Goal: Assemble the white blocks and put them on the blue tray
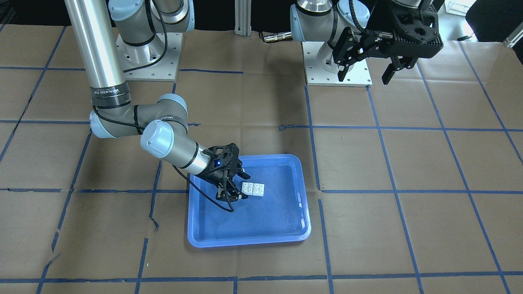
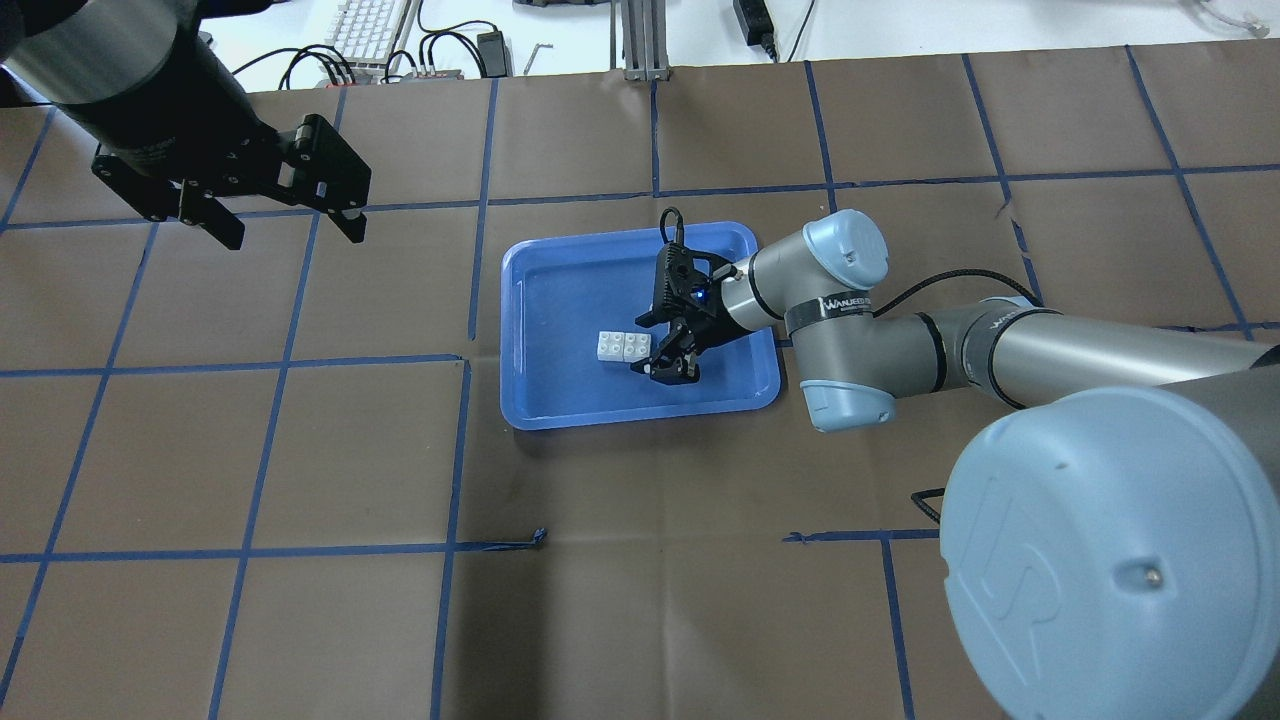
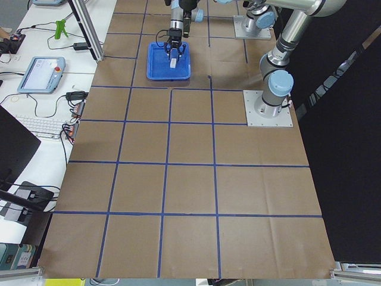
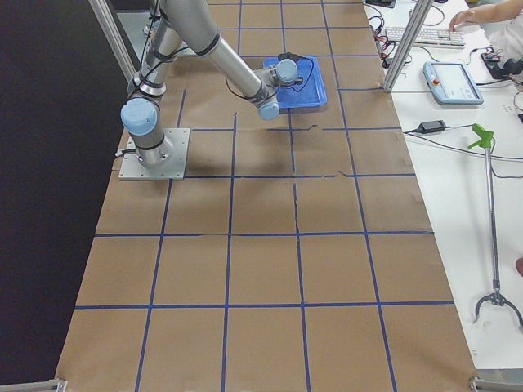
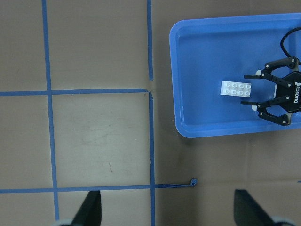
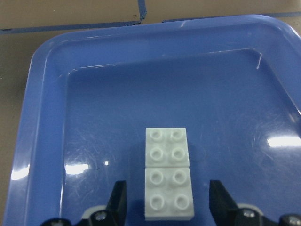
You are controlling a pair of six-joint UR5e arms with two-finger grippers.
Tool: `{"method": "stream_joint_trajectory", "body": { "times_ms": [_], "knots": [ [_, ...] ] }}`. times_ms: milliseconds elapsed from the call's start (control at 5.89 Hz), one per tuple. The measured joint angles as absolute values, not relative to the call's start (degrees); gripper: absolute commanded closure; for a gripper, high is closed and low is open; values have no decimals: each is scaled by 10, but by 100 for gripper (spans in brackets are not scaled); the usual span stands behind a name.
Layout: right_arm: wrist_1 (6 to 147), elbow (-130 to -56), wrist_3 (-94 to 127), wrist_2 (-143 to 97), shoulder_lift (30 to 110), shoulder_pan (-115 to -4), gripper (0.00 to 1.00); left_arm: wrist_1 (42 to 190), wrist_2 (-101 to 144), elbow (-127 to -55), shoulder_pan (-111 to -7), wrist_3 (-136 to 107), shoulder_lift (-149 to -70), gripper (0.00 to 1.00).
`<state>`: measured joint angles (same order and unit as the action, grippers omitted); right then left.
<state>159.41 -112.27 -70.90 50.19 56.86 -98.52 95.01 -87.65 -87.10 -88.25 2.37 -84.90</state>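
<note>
right fingers (image 6: 118,202): spread wide and empty, hanging low inside the tray. the near block sits in the gap between the two tips, touching neither.
white blocks (image 6: 168,172): two four-stud bricks lying flat, studs up, butted end to end with a thin seam between. one is between the tips, the other just beyond them. whether they lock together i cannot tell.
blue tray (image 2: 560,300): the pair rests on its floor, near the middle and well inside the rim, so the placing looks done.
why the spread: open that wide on either side of the pair, this reads as a release, letting the bricks sit without being dragged along.
left fingers (image 2: 222,230): parted, holding nothing, parked high and well apart from the tray, out of the other arm's way.
worktop (image 2: 300,450): brown paper with a blue tape grid under the tray.
next call: a straight lift should clear the tips without nudging the pair.
</note>
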Motion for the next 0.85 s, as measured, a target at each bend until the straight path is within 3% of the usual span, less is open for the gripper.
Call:
{"method": "stream_joint_trajectory", "body": {
  "times_ms": [509,848],
  "knots": [
    [1538,-1106,-673,558,623,-981,0,950,-876,-870,-882,24,-848,1],
    [1362,-1051,-628,627,695,-976,0,950,-876,-870,-881,24,-848,1]
  ]
}}
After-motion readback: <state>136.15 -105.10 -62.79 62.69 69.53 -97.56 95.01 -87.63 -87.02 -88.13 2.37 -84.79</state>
